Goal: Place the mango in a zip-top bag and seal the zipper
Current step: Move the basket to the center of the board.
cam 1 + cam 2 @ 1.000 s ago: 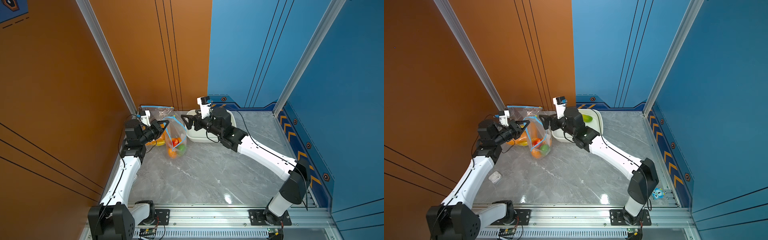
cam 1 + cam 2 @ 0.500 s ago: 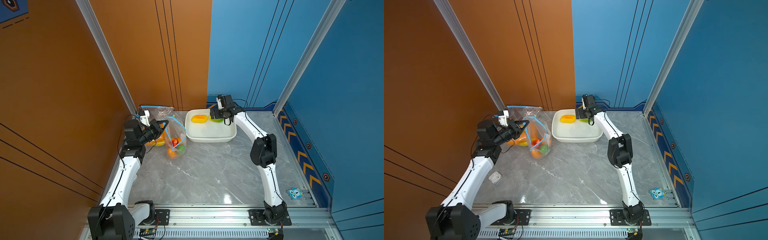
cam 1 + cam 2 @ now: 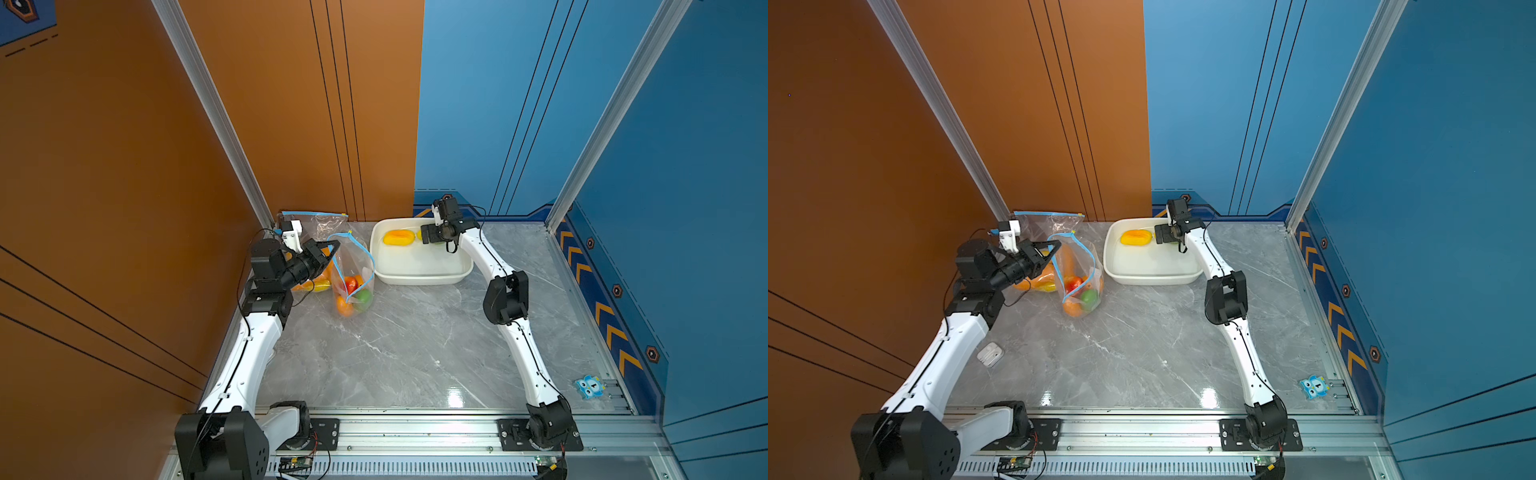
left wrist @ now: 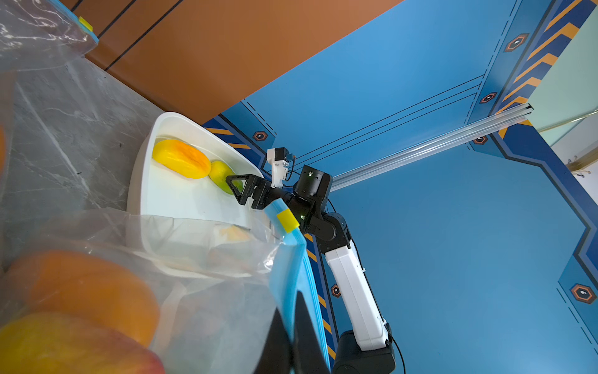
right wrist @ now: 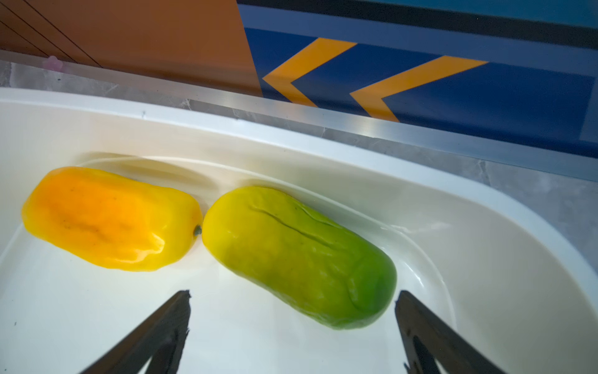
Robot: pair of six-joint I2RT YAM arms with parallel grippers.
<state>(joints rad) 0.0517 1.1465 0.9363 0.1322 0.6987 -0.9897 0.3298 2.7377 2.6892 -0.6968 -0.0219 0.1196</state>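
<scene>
The right tool hangs spread wide over the green mango in the white tub; it should sink astride the fruit's middle before closing. The left tool is clenched on the rim of the zip-top bag.

Both top views: high at the front, looking steeply down on the whole tabletop. Left wrist view: close against the zip-top bag, facing the white basin. Right wrist view: close over that basin. All 4 share it.
</scene>
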